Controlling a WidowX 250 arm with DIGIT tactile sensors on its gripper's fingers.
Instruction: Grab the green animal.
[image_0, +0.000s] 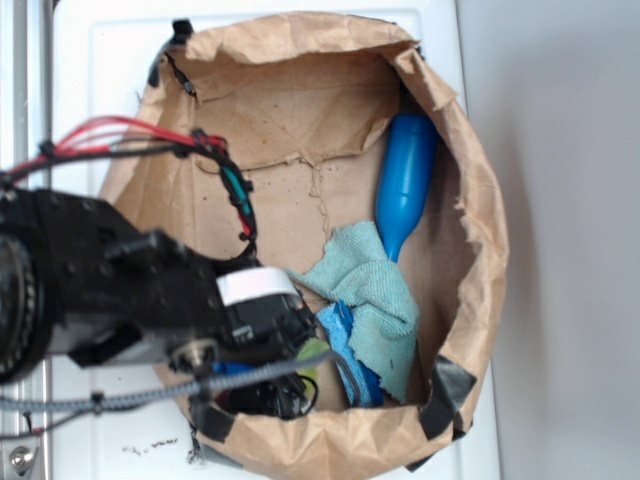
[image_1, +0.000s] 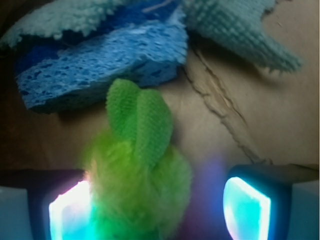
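soft daylight, blurred glowing foreground

The crumpled brown paper bag (image_0: 470, 250) walls everything in, its torn rim standing high on every side. The black robot arm (image_0: 110, 290) fills the near-left of the opening. A blue bowling-pin-shaped plastic toy (image_0: 405, 180) leans along the far right wall, and the teal terry cloth (image_1: 240, 25) with the blue porous sponge (image_1: 100, 65) crowd just beyond the fuzzy lime-green plush animal (image_1: 137, 170). Bare cardboard floor lies open to the right of the plush, up to the right finger pad (image_1: 246, 207)
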